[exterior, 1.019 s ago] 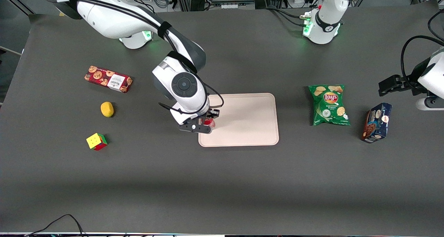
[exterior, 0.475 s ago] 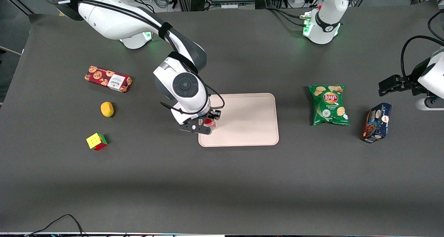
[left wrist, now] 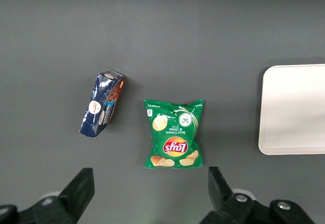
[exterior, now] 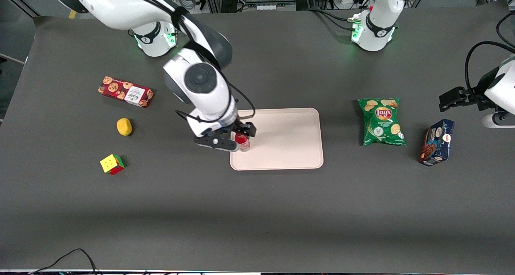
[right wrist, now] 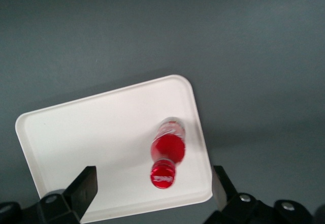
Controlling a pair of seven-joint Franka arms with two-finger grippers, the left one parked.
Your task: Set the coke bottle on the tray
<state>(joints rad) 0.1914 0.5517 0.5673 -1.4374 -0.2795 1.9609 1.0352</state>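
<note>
One coke bottle (right wrist: 166, 158), upright on tray (right wrist: 96, 132), standing free beneath gripper (right wrist: 152, 191); fingers (right wrist: 84, 186) spread wide apart, clear of it.

Even overhead light; the coke bottle (right wrist: 166, 155) looks slightly motion-blurred below the gripper (right wrist: 152, 193), soft shadow beside the tray (right wrist: 101, 132).

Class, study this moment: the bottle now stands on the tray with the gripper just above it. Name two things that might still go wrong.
1. The coke bottle stands upright near the tray rim; a nudge could tip it off.
2. The open gripper hangs right over the cap, so a fingertip might clip the bottle while withdrawing.
</note>
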